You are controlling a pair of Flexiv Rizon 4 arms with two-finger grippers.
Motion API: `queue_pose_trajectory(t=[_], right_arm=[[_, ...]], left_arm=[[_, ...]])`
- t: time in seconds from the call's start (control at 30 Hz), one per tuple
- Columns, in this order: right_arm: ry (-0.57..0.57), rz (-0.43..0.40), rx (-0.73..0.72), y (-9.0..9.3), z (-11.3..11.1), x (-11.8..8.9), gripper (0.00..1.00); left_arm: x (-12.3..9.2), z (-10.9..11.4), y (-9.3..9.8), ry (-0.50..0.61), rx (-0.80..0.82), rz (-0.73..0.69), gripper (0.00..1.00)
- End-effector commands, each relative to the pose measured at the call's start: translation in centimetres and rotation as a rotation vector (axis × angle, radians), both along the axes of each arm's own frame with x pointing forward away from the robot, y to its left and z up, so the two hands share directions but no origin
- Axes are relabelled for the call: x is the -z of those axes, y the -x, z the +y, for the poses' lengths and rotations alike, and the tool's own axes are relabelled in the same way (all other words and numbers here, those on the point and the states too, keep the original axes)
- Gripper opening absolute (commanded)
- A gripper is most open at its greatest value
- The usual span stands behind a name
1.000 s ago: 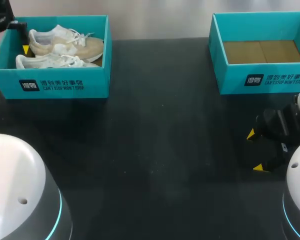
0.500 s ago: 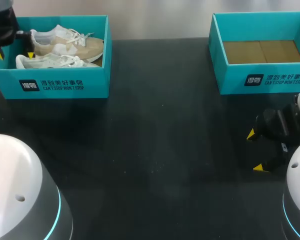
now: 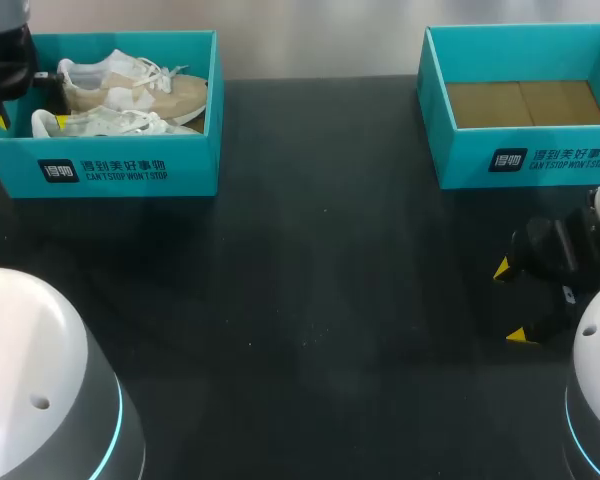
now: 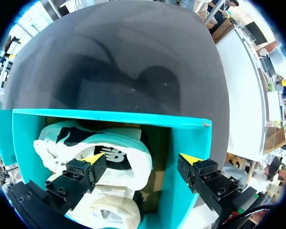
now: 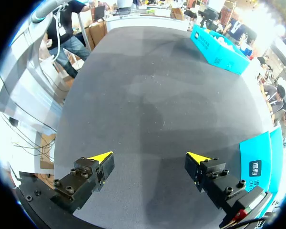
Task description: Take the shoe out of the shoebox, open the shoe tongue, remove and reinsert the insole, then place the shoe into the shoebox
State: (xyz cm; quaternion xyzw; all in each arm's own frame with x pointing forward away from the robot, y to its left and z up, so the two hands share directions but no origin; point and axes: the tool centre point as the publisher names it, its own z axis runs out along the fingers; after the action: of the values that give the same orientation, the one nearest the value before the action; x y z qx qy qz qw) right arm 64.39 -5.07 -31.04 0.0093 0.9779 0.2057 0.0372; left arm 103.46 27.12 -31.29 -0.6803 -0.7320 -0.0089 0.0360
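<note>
A teal shoebox [image 3: 130,170] at the table's far left holds two white and beige shoes, one at the back [image 3: 140,92] and one at the front [image 3: 110,122]. My left gripper [image 3: 28,122] hangs open over the box's heel end. In the left wrist view the left gripper [image 4: 142,160] has one finger over the heel of a shoe [image 4: 133,169] and the other finger over the box's end wall [image 4: 181,138]. My right gripper [image 3: 510,300] is open above bare table at the near right, and nothing lies between the fingers of the right gripper [image 5: 150,157].
A second teal shoebox [image 3: 520,150] stands at the far right with only brown cardboard on its floor; it also shows beside my right gripper [image 5: 262,162]. Dark table [image 3: 320,280] stretches between the two boxes.
My left gripper has come down over the heels of the shoes. The right arm has stayed where it was.
</note>
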Motion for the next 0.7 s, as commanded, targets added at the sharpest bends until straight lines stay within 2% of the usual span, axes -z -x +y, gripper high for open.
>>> queue_pose_trajectory(t=[0.03,0.4,0.67,0.7], right_arm=[[0.004,-0.002,0.001,0.1,0.1,0.0,1.0],[0.004,-0.002,0.001,0.1,0.1,0.0,1.0],[0.004,-0.002,0.001,0.1,0.1,0.0,1.0],[0.004,-0.002,0.001,0.1,0.1,0.0,1.0]], left_arm=[[0.9,0.0,-0.7,-0.002,0.003,0.022,1.0],[3.5,0.0,-1.5,0.006,-0.006,0.028,1.0],[4.8,0.1,-1.4,0.021,0.007,0.039,1.0],[4.9,0.1,-1.4,0.022,0.007,0.04,0.98]])
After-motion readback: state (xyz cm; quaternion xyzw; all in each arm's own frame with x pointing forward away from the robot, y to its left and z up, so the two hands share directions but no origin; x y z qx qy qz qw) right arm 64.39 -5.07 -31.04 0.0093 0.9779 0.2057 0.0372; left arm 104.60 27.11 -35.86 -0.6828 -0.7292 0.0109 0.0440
